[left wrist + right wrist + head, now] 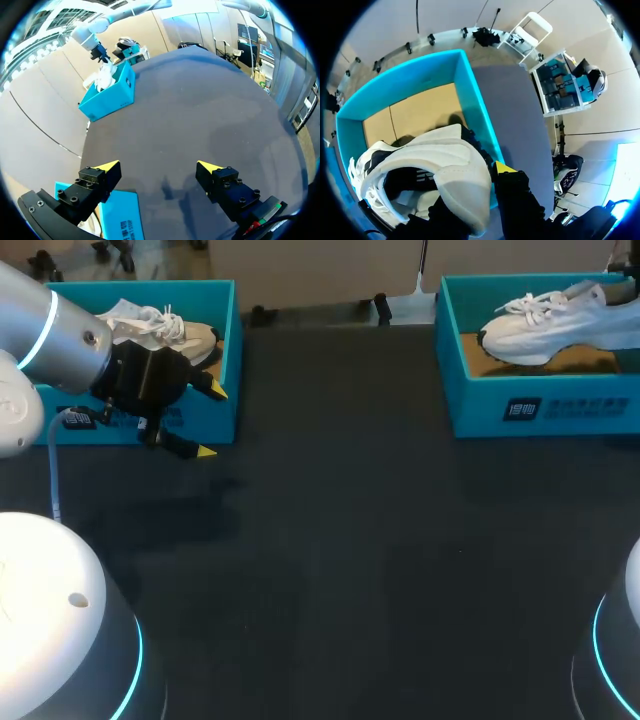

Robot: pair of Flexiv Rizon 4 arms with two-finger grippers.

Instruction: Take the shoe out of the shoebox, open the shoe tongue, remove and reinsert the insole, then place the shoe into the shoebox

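right tool [485, 186] looks clamped on the shoe [445, 170] heel, left tool [157, 166] wide; I'd lower the shoe into the right shoebox [470, 100] and let go.

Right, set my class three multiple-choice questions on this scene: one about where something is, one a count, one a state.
1. Where is the left gripper?
A. In front of the left shoebox
B. At the near edge, by the robot's base
C. Over the far right corner

2. How many blue shoeboxes stand on the table?
A. One
B. Two
C. Three

3. The left gripper is:
A. Shut on a shoe
B. Open, holding nothing
C. Shut on an insole

Answers:
1 A: the head view shows it just before that box's front wall.
2 B: the left shoebox and the right shoebox are the only ones.
3 B: the left wrist view shows its yellow tips wide apart over bare table.
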